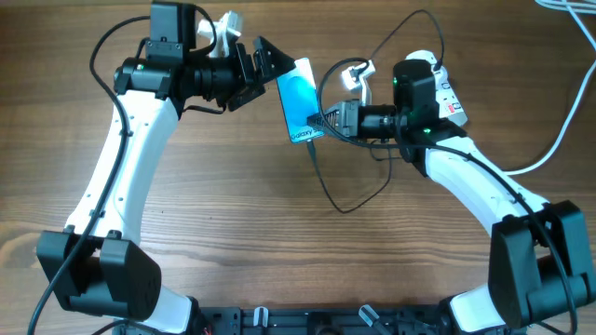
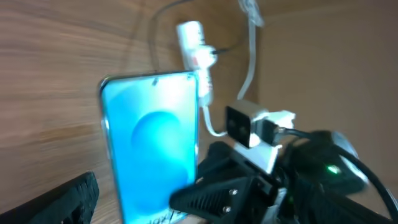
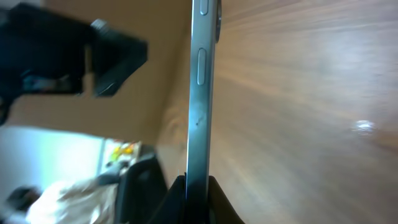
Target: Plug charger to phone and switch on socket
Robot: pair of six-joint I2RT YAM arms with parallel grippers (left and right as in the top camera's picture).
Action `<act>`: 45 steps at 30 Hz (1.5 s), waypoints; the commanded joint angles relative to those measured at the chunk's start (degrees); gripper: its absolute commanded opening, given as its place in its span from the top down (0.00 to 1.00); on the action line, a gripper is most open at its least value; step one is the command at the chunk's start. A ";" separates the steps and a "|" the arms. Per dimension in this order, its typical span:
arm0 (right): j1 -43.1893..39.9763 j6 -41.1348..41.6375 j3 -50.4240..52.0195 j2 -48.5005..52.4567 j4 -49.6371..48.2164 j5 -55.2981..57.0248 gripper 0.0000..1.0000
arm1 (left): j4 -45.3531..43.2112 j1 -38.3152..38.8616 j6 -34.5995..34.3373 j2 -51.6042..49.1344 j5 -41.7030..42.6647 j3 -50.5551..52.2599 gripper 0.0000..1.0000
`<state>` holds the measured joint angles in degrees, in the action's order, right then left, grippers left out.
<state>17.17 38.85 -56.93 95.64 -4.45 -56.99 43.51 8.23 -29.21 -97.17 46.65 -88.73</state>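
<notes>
The phone [image 1: 298, 98], its screen bright cyan, is held off the table, tilted. My right gripper [image 1: 321, 119] is shut on its lettered end; in the right wrist view the phone's thin edge [image 3: 200, 93] rises from between the fingers [image 3: 198, 186]. My left gripper [image 1: 265, 79] is open at the phone's other end, apart from it. The left wrist view faces the screen [image 2: 149, 143]. The charger's black cable [image 1: 337, 200] loops below the right gripper; its connector end is hidden. The socket [image 1: 453, 100] lies partly under the right arm and also shows in the left wrist view [image 2: 198, 59].
A white plug adapter [image 1: 421, 59] sits at the socket's far end. The socket's thick white cord [image 1: 559, 140] runs off at the right edge. Both arm bases stand at the table's front corners. The tabletop [image 1: 233, 214] is wood.
</notes>
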 commanded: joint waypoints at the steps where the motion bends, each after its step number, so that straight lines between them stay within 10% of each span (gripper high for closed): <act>1: 2.73 -2.89 -0.33 -0.22 -0.61 8.04 0.96 | 3.37 -0.15 0.50 1.05 -13.66 -0.42 0.00; 14: 10.51 0.35 -0.33 6.99 0.57 22.91 0.96 | 13.40 -0.15 0.52 1.05 -37.51 -0.42 0.00; 45: 16.41 7.82 -0.33 21.62 -15.02 27.30 0.96 | 13.35 -0.15 0.50 1.05 -37.99 -0.42 0.00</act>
<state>32.56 46.09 -56.82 116.33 -19.18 -31.29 56.82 8.23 -29.19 -97.17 9.61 -88.75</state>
